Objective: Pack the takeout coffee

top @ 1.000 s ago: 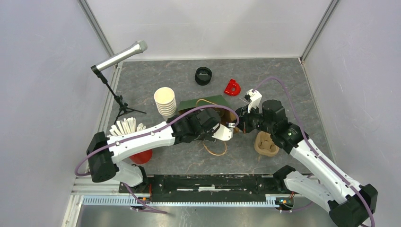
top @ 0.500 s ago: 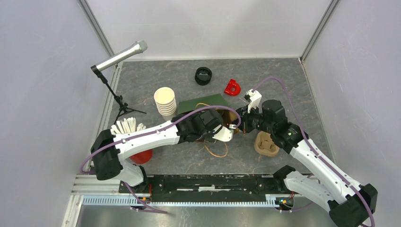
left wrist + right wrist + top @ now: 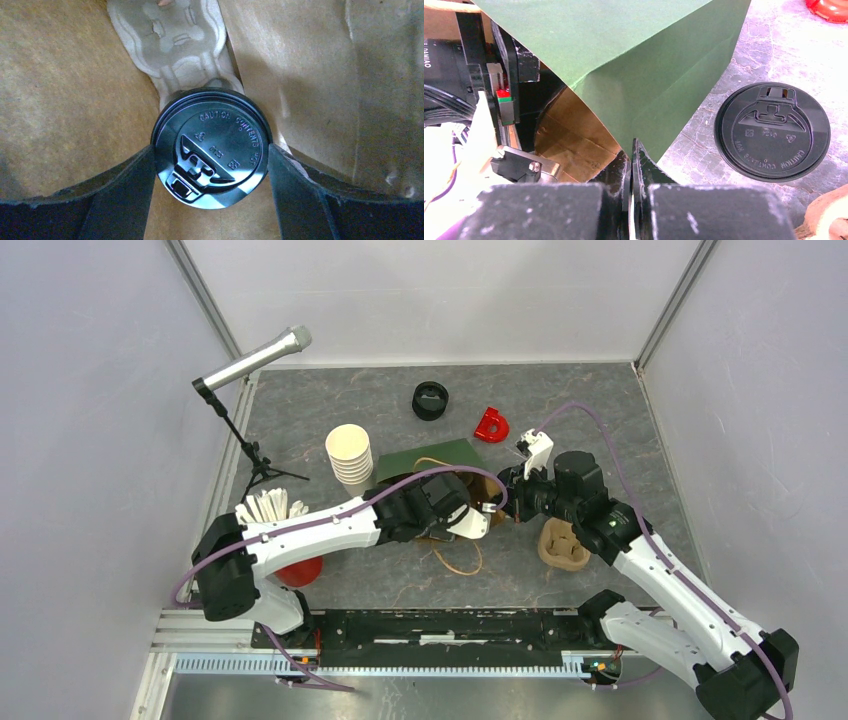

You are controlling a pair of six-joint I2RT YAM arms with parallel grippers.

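A green paper bag (image 3: 440,455) lies on its side with its mouth toward the arms. My left gripper (image 3: 211,152) reaches into its brown inside. Its fingers (image 3: 135,185) press both sides of a takeout coffee cup's black lid (image 3: 212,145). The cup stands at the end of a pale pulp carrier (image 3: 172,35) in the bag. My right gripper (image 3: 631,150) is shut on the bag's green edge (image 3: 624,55) and holds the mouth up. A second black lid (image 3: 772,131) rests on the table beyond the bag, also seen from above (image 3: 430,400); what is under it is hidden.
A brown pulp carrier (image 3: 563,545) lies beside my right forearm. A stack of lidless cream cups (image 3: 349,455) stands left of the bag. Further off are a red cup of white sticks (image 3: 285,540), a microphone on a stand (image 3: 255,358) and a red object (image 3: 491,424).
My left elbow has shifted slightly right, but the gripper has barely moved. The right arm and the bag edge have stayed put.
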